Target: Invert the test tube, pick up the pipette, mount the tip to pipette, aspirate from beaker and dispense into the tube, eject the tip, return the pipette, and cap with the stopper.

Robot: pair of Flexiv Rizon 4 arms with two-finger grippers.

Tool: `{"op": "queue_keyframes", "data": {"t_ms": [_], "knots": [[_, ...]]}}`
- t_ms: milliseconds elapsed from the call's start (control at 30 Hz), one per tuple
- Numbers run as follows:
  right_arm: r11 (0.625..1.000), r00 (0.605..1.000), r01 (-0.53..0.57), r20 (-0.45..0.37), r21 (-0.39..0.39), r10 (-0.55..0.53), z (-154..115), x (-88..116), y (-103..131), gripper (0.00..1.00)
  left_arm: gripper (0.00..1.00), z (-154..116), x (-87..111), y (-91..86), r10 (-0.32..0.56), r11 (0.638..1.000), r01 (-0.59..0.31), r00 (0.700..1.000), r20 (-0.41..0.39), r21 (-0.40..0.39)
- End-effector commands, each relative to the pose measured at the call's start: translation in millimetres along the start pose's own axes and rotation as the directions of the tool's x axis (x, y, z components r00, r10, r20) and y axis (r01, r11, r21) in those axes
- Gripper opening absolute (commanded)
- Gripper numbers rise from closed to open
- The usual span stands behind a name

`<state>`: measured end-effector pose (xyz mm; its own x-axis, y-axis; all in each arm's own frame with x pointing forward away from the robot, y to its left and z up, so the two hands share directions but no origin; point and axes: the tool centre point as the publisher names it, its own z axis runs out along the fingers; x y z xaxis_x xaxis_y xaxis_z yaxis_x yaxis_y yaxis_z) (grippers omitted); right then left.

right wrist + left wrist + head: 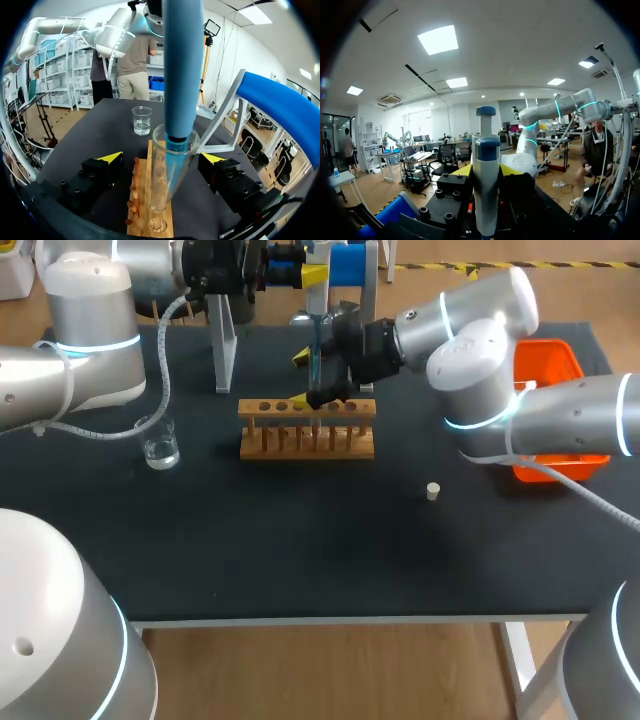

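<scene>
A clear test tube (162, 175) stands upright in the wooden rack (149, 220). It sits between the wide-apart fingers of my right gripper (161, 158), which is open and does not touch it. The long blue tip (181, 75) of the pipette reaches down into the tube's mouth. My left gripper (486, 171) is shut on the pipette (486, 190), holding it upright above the rack. In the head view the left gripper (310, 278) is at the back, the tip (315, 350) hangs below it, and the right gripper (318, 380) is at the rack (307, 440).
A glass beaker (160, 445) with a little liquid stands left of the rack. The small white stopper (432, 491) lies to the right, nearer the front. An orange bin (548, 365) sits at the far right. A white pipette stand (222, 340) rises behind the rack.
</scene>
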<state>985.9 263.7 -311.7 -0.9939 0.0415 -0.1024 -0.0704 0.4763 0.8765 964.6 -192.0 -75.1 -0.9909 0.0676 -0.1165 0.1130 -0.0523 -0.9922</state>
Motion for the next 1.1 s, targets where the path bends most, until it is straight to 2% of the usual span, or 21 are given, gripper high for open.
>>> {"op": "queue_keyframes", "data": {"t_ms": [33, 1100], "knots": [[1.0, 1.0, 0.002, -0.001, 0.0, -0.002, 0.9, -0.4, -0.2, 1.0, 0.0, -1.0, -1.4, -0.5, -0.001, 1.0, 0.001, 1.0, -0.005, 0.0], [1.0, 1.0, 0.009, -0.019, 0.007, -0.009, 1.6, -2.2, -1.5, 1.0, 0.0, -1.0, -1.4, -0.5, -0.001, 1.0, 0.001, 1.0, -0.005, 0.0]]}}
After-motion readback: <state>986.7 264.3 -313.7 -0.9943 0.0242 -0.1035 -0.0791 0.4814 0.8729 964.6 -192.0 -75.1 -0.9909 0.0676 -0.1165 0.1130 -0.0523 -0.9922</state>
